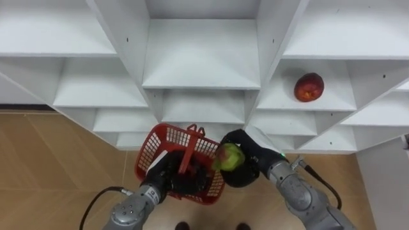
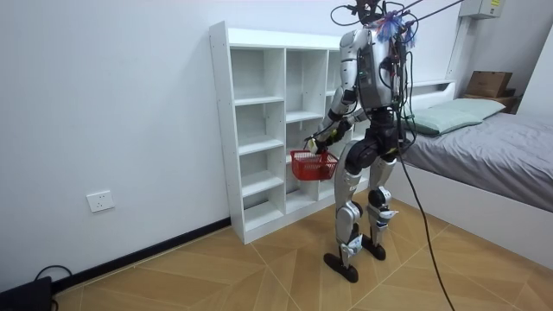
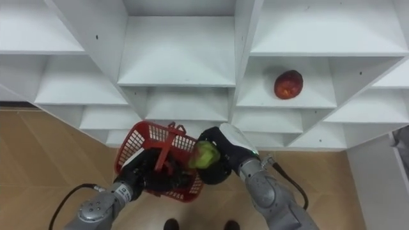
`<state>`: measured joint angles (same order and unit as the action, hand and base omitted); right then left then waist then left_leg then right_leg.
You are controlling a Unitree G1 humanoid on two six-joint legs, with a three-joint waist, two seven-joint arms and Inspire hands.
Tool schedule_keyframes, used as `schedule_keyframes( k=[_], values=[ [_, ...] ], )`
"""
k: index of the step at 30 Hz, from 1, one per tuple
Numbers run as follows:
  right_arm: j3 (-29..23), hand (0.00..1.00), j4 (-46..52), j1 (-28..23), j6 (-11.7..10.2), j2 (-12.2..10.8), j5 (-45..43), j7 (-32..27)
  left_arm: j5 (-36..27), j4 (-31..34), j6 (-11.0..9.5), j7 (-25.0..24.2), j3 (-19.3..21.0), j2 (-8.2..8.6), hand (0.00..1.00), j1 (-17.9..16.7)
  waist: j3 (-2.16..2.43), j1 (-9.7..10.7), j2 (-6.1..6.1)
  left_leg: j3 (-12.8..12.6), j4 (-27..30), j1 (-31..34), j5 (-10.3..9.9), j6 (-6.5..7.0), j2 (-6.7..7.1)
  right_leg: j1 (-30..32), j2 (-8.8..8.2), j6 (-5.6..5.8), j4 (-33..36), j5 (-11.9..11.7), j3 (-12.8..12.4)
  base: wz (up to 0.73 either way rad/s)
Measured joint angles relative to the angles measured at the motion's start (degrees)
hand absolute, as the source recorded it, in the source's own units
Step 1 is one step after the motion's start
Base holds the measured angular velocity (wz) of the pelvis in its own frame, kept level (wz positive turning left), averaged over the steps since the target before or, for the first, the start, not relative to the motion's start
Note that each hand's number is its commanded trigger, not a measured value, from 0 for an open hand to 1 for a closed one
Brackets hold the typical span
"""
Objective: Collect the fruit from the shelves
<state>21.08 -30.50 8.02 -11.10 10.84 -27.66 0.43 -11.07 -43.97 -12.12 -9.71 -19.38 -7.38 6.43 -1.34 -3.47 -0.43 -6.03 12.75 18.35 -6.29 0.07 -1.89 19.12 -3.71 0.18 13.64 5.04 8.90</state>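
A green fruit (image 1: 228, 157) is held in the right hand (image 1: 245, 171), the dark fingers being curled round it from beneath. Just to that hand's left, and touching the fruit's edge, a red plastic basket (image 1: 167, 136) is carried clear of the wooden floor (image 1: 57, 153). The left hand (image 1: 167, 181) is seen at the basket's near side, closed about the foot of the upright handle (image 1: 189, 152) as far as can be made out through the mesh. The fruit is kept over the basket's right rim, not inside it.

Up and to the right of the right hand, well apart from it, a red apple (image 1: 308, 87) is left lying on a shelf in the right column of the white closet (image 1: 201, 57). In the room view the robot is seen standing upright close before the closet, the basket hanging at hip height just under the hands, and a bed (image 2: 510, 155) is seen behind it.
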Motion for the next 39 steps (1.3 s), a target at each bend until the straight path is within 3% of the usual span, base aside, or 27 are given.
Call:
schedule_keyframes(
  k=[8, 9, 10, 11, 21, 37, 39],
  values=[
    [0.0, 0.99, 0.0, 0.2, 0.0, 0.0, 0.0, -1.1, -0.8, 0.0, 0.0, 0.0, -0.8, 0.09, 1.0, 0.1, -0.12, 0.1, 0.17, -0.1, 0.0, -0.1, 0.0, 0.0, -0.01, 0.0, -0.02, 0.0, 0.2, 0.0, -0.1, 0.0],
    [0.1, 0.67, 0.0, 0.2, 0.0, -0.1, 0.0, -1.1, -0.8, 0.0, 0.0, -0.1, -1.3, 0.12, 1.0, 0.2, -0.12, 0.1, 0.16, -0.1, 0.0, -0.1, 0.0, 0.0, -0.02, 0.1, -0.02, 0.0, 0.2, 0.0, -0.1, 0.0],
    [0.1, 0.2, 0.0, 0.2, 0.0, -0.1, 0.0, -1.1, -0.8, 0.0, 0.0, -0.1, -1.4, 0.19, 1.0, 0.2, -0.13, 0.1, 0.15, -0.1, 0.0, -0.1, 0.0, 0.0, -0.02, 0.1, -0.02, 0.0, 0.2, 0.0, -0.1, 0.0],
    [0.1, 0.02, 0.0, 0.3, 0.0, -0.2, 0.0, -1.1, -0.8, 0.0, 0.0, -0.3, -1.6, 0.23, 1.0, 0.2, -0.14, 0.1, 0.12, -0.2, 0.0, 0.0, 0.0, 0.0, -0.03, 0.1, -0.01, 0.0, 0.3, 0.0, -0.2, 0.0],
    [0.2, 0.0, -0.3, 0.6, 0.0, -0.2, 0.1, -1.1, -3.1, 0.0, 0.0, -1.7, -2.5, 0.1, 1.0, 0.1, -0.43, 0.1, -0.33, -1.2, 0.0, 0.1, 0.0, 0.0, -0.16, 1.0, 0.02, -0.04, 0.9, 0.1, -0.9, -0.04],
    [0.4, 0.0, -1.4, 0.8, 0.0, -0.4, 0.0, -0.9, -5.3, 0.2, 0.5, -4.9, -4.8, 0.32, 1.0, 0.3, -0.42, 0.2, -0.31, -1.3, 0.1, 0.2, 0.0, -0.04, -0.33, 1.0, 0.11, -0.14, 0.8, 0.2, -0.9, 0.0],
    [0.4, 0.0, -3.4, 1.4, 0.0, -1.3, 0.0, -0.9, -5.3, 0.7, 0.5, -4.9, -4.8, 0.43, 1.0, 0.3, -0.43, 0.1, -0.3, -1.3, 0.1, 0.3, 0.0, -0.04, -0.35, 1.1, 0.13, -0.14, 0.8, 0.2, -0.9, 0.0]
  ],
)
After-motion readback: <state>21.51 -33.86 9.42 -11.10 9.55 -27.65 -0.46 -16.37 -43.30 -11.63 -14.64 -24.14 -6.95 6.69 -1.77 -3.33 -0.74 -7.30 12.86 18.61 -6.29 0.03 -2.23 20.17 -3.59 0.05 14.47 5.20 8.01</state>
